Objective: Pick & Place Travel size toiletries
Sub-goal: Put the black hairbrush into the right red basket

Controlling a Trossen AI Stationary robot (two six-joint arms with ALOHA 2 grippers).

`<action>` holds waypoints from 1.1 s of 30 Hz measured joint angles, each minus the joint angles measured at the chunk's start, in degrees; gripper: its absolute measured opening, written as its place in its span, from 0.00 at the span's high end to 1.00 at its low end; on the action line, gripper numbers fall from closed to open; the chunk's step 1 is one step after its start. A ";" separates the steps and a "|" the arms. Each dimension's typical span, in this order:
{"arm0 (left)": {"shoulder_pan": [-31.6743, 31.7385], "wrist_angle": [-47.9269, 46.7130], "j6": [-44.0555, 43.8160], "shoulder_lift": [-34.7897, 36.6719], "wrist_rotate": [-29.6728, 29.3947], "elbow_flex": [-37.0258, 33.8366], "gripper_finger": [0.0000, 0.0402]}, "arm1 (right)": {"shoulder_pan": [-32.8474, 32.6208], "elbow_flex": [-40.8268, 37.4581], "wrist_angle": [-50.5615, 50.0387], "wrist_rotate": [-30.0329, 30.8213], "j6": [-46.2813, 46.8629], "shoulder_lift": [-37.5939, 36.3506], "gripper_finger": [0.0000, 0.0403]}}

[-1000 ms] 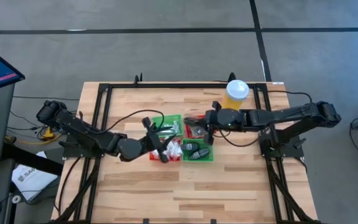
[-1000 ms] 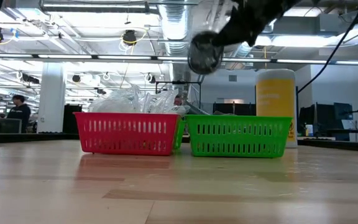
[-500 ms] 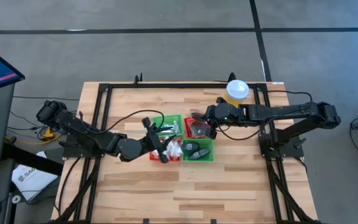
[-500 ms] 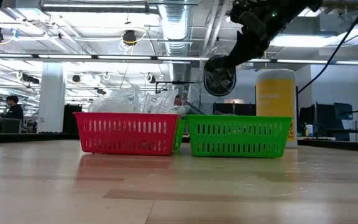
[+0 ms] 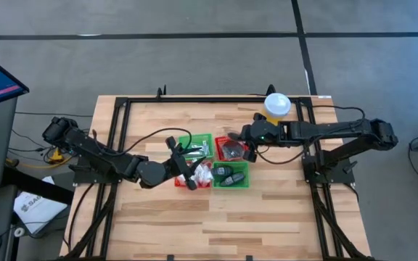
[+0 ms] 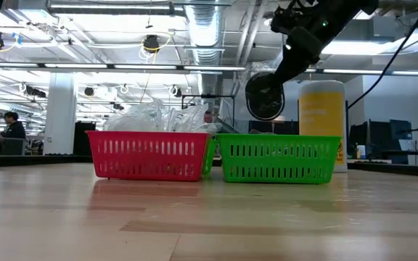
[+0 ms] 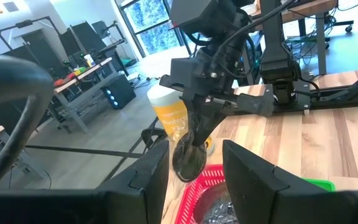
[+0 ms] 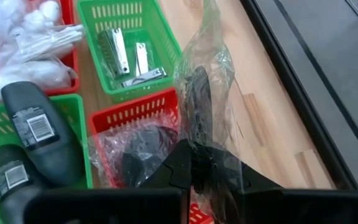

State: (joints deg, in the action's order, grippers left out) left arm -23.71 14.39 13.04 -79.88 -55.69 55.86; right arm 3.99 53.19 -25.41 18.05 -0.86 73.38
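My right gripper (image 8: 210, 173) is shut on a dark grey disc in clear wrap (image 8: 197, 99). It hangs over the far red basket (image 5: 228, 149), which has more wrapped discs (image 8: 143, 155) in it. In the low view the disc (image 6: 265, 96) hangs above the basket rims. My left gripper (image 5: 189, 172) is open and hovers over the near red basket (image 5: 192, 176) of white puffy packets (image 8: 23, 46). The far green basket (image 8: 129, 50) holds silvery items. The near green basket (image 8: 39, 155) holds dark bottles. My right gripper pinches the clear wrap at the disc's edge (image 8: 211, 154) between its two fingers, coming slanting down from above. The disc stands on edge and hangs below the fingertips, lifted clear above the far red basket.
A tall yellow cup with a white lid (image 5: 276, 106) stands close beyond my right gripper, near the table's far edge. The four baskets sit together at the table's middle. Black frame rails (image 5: 118, 138) run along the left, right and far sides.
My right gripper has shifted the wrapped disc a little to the right and lowered it a little over the far red basket, staying shut. My left arm has kept still.
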 joint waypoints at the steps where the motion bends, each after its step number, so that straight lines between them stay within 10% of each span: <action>1: 0.00 -0.02 0.00 0.00 0.01 0.00 0.65 | 0.00 0.00 -0.05 0.01 -0.24 0.00 0.96; 33: 0.02 0.12 -0.02 0.02 0.41 -0.13 0.65 | 2.24 -0.03 1.45 1.34 -7.26 12.53 0.93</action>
State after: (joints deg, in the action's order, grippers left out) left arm -23.69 14.51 13.02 -79.85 -55.28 55.72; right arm 6.22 53.16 -23.95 19.39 -8.12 85.92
